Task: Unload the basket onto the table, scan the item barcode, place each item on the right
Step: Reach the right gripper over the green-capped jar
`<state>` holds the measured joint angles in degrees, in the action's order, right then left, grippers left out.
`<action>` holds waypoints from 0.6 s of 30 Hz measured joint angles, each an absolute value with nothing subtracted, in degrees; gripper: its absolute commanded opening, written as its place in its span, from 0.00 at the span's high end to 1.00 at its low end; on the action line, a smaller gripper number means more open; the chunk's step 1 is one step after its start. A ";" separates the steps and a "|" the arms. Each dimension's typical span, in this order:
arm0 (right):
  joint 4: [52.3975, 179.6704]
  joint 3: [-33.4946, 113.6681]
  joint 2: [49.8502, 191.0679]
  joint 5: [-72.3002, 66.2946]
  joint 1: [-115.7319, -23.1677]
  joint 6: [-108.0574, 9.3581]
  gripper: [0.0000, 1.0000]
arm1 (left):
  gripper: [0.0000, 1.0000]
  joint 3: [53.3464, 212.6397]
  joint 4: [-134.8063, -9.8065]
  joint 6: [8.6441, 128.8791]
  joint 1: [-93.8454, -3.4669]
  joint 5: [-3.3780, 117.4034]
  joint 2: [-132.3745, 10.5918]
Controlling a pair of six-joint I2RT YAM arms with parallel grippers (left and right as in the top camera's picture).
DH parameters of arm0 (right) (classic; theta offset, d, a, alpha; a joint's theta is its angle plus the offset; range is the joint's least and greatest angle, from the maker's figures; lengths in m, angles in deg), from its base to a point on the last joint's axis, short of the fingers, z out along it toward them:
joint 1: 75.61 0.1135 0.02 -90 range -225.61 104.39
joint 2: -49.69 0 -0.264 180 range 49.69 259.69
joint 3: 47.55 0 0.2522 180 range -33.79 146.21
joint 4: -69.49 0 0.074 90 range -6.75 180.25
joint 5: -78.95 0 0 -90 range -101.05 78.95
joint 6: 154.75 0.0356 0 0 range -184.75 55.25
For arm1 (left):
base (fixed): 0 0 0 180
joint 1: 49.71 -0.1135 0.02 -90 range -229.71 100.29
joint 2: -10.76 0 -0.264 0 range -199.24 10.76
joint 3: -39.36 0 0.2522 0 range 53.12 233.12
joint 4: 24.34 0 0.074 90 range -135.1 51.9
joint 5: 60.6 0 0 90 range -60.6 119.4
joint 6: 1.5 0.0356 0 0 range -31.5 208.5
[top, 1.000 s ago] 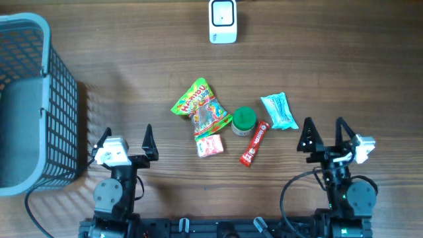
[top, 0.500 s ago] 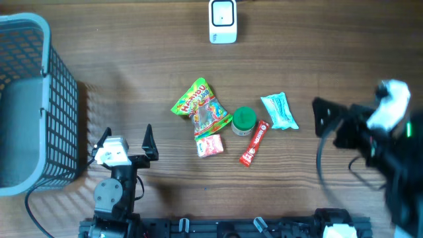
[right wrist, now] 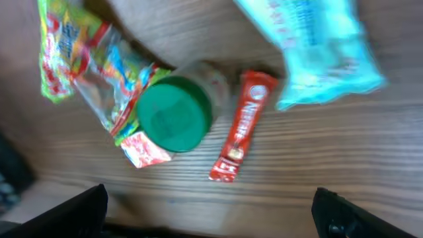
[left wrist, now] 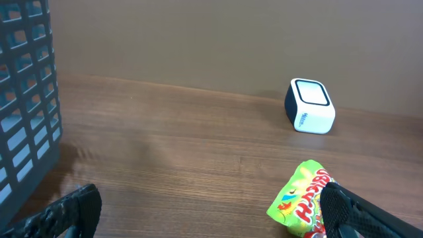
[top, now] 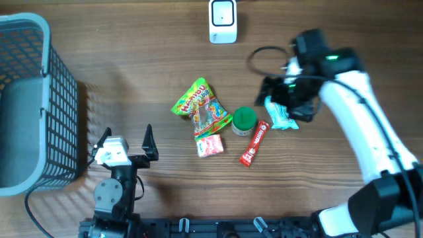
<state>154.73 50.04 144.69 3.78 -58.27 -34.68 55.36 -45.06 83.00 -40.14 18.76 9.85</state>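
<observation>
Several items lie mid-table: a green Haribo bag [top: 198, 106] [right wrist: 73, 53] [left wrist: 304, 198], a green-lidded jar [top: 244, 119] [right wrist: 175, 114], a red stick sachet [top: 254, 142] [right wrist: 243, 125], a light blue packet [top: 281, 114] [right wrist: 310, 46] and a small red-and-white packet [top: 210, 145] [right wrist: 142, 149]. The white scanner [top: 223, 21] [left wrist: 309, 106] stands at the far edge. My right gripper [top: 284, 100] [right wrist: 215, 218] hovers open above the blue packet, holding nothing. My left gripper [top: 125, 142] [left wrist: 211, 215] rests open near the front edge, left of the items.
A grey-blue wire basket [top: 30, 106] [left wrist: 26, 99] stands at the left edge, close to the left gripper. The right arm's white links [top: 360, 125] stretch from the front right corner over the table. A black cable [top: 264, 56] loops near the right wrist.
My right arm has swung from its rest at the front right, up and leftward, until its gripper is over the blue packet. The left arm and the items have stayed put.
</observation>
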 measured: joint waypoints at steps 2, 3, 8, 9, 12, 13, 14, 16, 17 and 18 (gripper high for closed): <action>153.03 50.04 146.04 -0.87 -52.08 -30.75 0.00 | 0.00 55.36 -45.06 82.98 -40.14 18.74 9.85; 152.52 50.04 146.24 -2.97 -50.29 -28.26 0.01 | 0.00 55.36 -45.06 83.00 -40.14 18.74 9.85; 146.78 50.06 146.26 -8.57 -47.04 -22.79 0.00 | 0.00 55.36 -45.06 83.00 -40.14 18.76 9.85; 146.14 50.04 146.48 -8.96 -46.75 -22.47 0.01 | 0.00 55.36 -45.06 83.00 -40.14 18.74 9.85; 143.98 50.04 148.58 -9.85 -46.53 -22.68 0.00 | 0.00 55.36 -45.06 83.00 -40.14 18.74 9.85; 143.32 50.04 150.17 -10.03 -46.53 -22.99 0.00 | 0.00 55.36 -45.06 83.00 -40.14 18.76 9.85; 143.30 50.06 151.64 -10.05 -46.53 -23.14 0.00 | 0.00 55.36 -45.06 83.00 -40.14 18.76 9.85; 143.23 50.04 153.95 -10.14 -46.53 -23.65 0.00 | 0.00 55.36 -45.06 83.00 -40.14 18.76 9.85; 143.15 50.06 155.79 -10.25 -46.51 -24.08 0.00 | 0.00 55.36 -45.06 82.98 -40.14 18.76 9.85; 143.04 50.04 157.04 -10.25 -46.51 -24.32 0.00 | 0.00 55.36 -45.06 83.00 -40.14 18.74 9.85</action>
<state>143.04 50.04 157.04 -10.25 -46.51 -24.32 55.36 -45.06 83.00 -40.14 18.74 9.85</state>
